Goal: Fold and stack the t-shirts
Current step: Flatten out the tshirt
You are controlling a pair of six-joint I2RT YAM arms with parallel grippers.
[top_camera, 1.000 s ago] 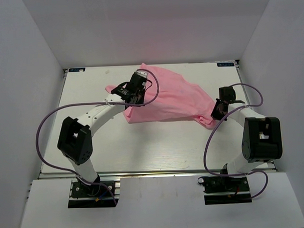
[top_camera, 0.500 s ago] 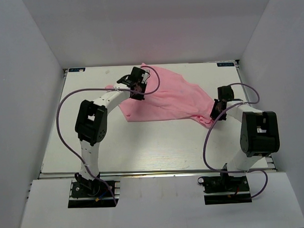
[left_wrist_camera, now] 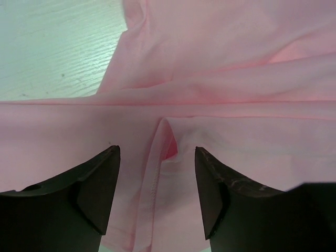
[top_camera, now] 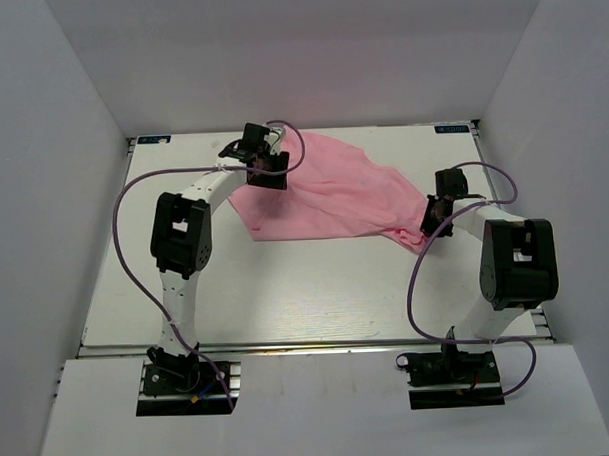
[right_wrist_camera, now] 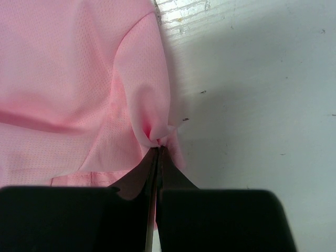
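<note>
A light pink t-shirt [top_camera: 333, 192] lies spread and creased across the far half of the white table. My left gripper [top_camera: 266, 167] hovers at its far left corner, jaws open, with a hemmed fold of the shirt [left_wrist_camera: 157, 173] lying loose between the fingers [left_wrist_camera: 100, 184]. My right gripper [top_camera: 436, 220] is at the shirt's right end, shut on a pinched bunch of the pink fabric [right_wrist_camera: 152, 131]. That bunch puckers right at the closed fingertips [right_wrist_camera: 157, 152].
White walls enclose the table on three sides. Purple cables [top_camera: 135, 234] loop from both arms. Bare white tabletop [top_camera: 317, 288] lies between the shirt and the arm bases, and more of it [right_wrist_camera: 252, 79] shows right of the right gripper.
The left gripper carried the shirt's left edge toward the far left, then opened and let it go. The shirt now lies flatter on that side. The right gripper kept its grip.
</note>
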